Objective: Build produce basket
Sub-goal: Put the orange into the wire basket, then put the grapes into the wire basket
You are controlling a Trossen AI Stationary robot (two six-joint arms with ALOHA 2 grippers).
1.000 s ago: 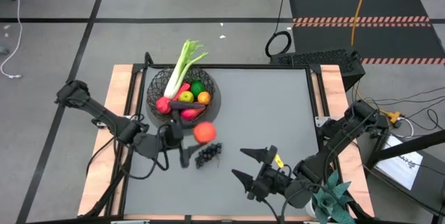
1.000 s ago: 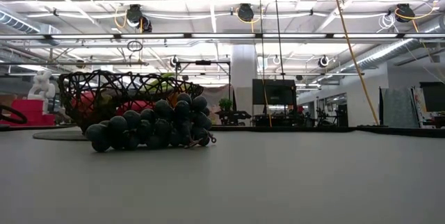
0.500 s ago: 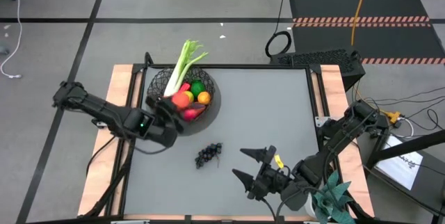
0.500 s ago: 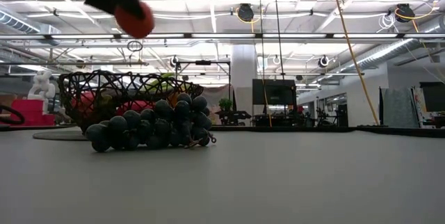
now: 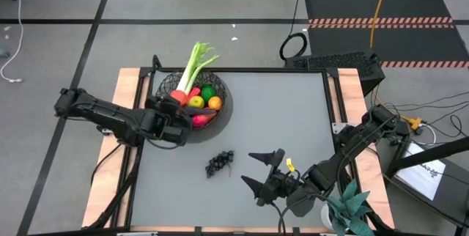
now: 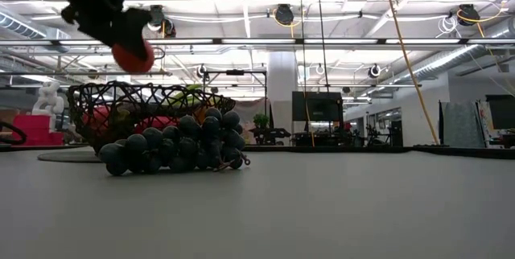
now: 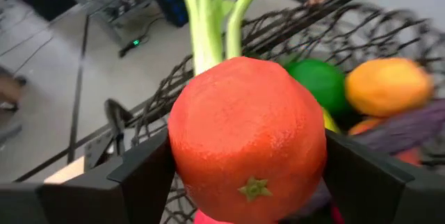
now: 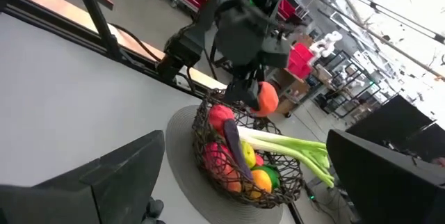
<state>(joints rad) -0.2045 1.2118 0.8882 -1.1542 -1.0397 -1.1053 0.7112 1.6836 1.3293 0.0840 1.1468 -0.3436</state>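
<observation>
- While the left gripper (image 7: 247, 172) hangs over the near rim of the basket (image 5: 167, 84), its 2 fingers (image 7: 142, 175) are spread wide and clamped on either side of a red-orange round fruit (image 7: 248, 139), which is clear of the mesh and not yet released.
- Under that fruit the basket already carries the leek (image 5: 192, 66), a lime (image 5: 208, 94), an apple (image 5: 196, 102), an orange (image 5: 214, 103) and some pink-red pieces; the leek's green top sticks out past the far rim.
- To do this drop well, I would bring the fruit further in over the middle of the bowl, away from the rim, so it cannot roll out over the edge.
- Lowering it close to the pile before letting go should keep it from bouncing off the rounded fruit below.
- A gap beside the leek stalk looks the safest place to settle it.
- The grapes (image 5: 219, 163) lie on the table (image 5: 293, 111), near the basket but apart from it, so 1 piece at least remains.
- The right gripper (image 5: 261, 171) waits near the front edge, its fingers wide apart and holding nothing.
</observation>
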